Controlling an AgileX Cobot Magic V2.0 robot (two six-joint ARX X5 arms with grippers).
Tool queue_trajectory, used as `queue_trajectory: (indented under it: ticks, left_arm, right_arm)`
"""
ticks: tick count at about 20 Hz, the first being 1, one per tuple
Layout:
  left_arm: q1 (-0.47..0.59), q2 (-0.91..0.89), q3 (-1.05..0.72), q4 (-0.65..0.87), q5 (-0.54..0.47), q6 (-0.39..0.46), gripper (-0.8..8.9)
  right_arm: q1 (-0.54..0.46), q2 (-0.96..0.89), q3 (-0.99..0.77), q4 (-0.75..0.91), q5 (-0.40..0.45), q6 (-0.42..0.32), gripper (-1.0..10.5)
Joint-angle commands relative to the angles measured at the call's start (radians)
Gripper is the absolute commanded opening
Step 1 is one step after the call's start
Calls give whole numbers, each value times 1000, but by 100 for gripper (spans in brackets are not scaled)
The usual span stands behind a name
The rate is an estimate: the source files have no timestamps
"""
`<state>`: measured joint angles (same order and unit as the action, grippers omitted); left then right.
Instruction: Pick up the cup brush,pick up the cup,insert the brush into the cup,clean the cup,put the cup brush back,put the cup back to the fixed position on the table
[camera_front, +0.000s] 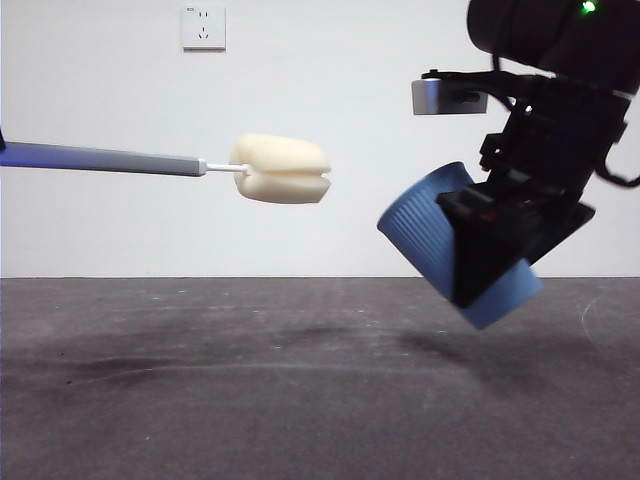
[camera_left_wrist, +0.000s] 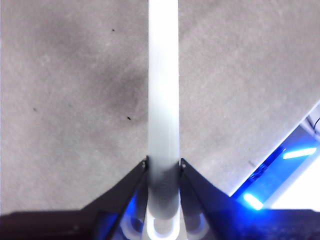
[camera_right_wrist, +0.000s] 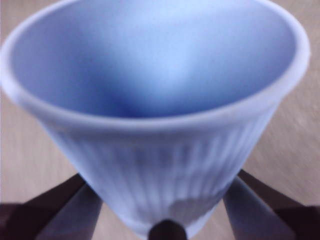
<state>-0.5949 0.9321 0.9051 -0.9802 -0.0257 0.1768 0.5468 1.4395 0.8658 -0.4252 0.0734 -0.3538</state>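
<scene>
The cup (camera_front: 430, 225) hangs above the counter (camera_front: 300, 380), tilted so its mouth faces the brush (camera_front: 283, 168), which is held level in the air and well apart from the cup, sponge head pointing at the rim. The right gripper (camera_right_wrist: 165, 220) has its fingers clamped on the cup's narrow lower part, one on each ribbed flank; the left gripper (camera_left_wrist: 163, 172) has its fingers clamped on the brush's handle far back from the head. The cup looks like thin, light plastic: stiff enough to hold but likely to flex or slip if squeezed hard, though the ribs should give some bite. The sponge is probably soft and will squash against the wall, while the long slim handle, held far back, may lever and twist in the fingers under side load.
</scene>
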Motion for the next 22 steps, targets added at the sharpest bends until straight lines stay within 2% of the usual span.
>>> queue_trajectory:
  ticks: [1,4,9,14,22]
  left_arm:
    - [1,-2,-1,-18,5,102,-8]
    - [0,2,-1,-53,17,166,-8]
    - [-8,10,-1,-37,69,173,-8]
    - [-64,54,-1,-26,80,187,-8]
    - [-120,153,-1,53,80,165,-8]
  right_arm:
    - [18,6,43,-89,101,-141,-17]
    - [42,6,79,-156,211,-259,-17]
    - [96,6,82,-178,336,-465,-17]
    - [142,6,82,-156,403,-560,-17]
    - [212,7,82,-128,433,-658,-17]
